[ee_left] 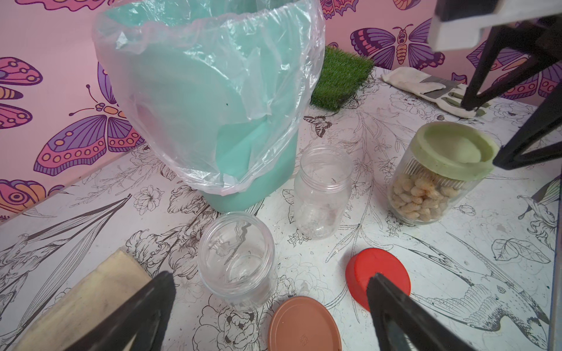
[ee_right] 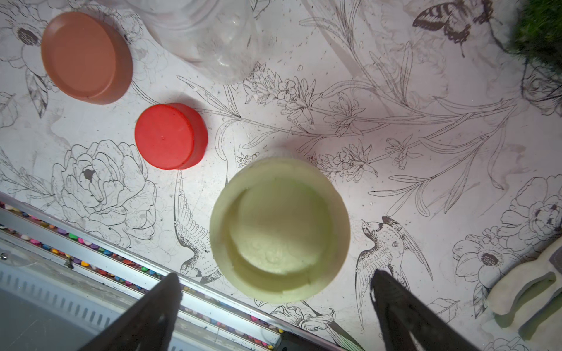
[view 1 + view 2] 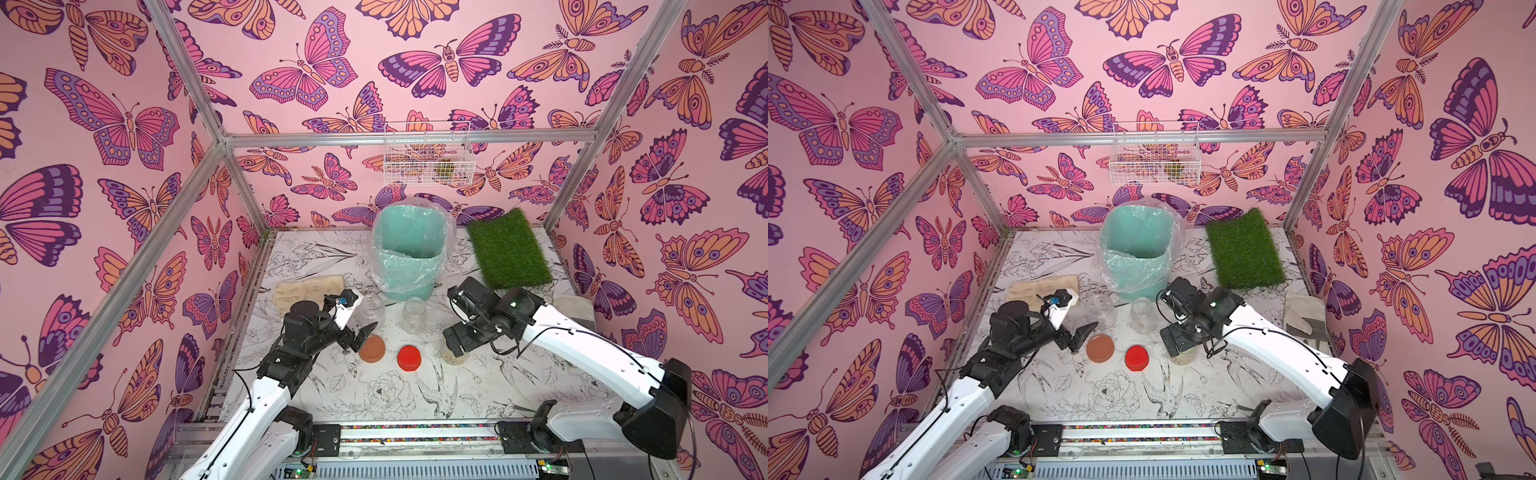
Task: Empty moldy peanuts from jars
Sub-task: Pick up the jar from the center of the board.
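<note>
Two clear jars (image 3: 371,309) (image 3: 414,316) stand open and empty in front of the bin. Their brown lid (image 3: 372,349) and red lid (image 3: 409,357) lie on the table nearer me. A third jar (image 1: 438,173) still wears its pale green lid (image 2: 279,231) and holds a heap of moldy peanuts (image 1: 419,197). My right gripper (image 2: 275,278) hangs open just above that lid, its fingers standing wide to either side without touching it. My left gripper (image 1: 270,279) is open and empty, high above the table beside the brown lid and the nearer empty jar (image 1: 237,258).
A mint-green bin (image 3: 409,253) with a plastic liner stands behind the jars. A grass mat (image 3: 509,249) lies at the back right. Pale gloves lie at the left (image 3: 307,291) and right (image 3: 575,309) sides. A wire basket (image 3: 428,156) hangs on the back wall.
</note>
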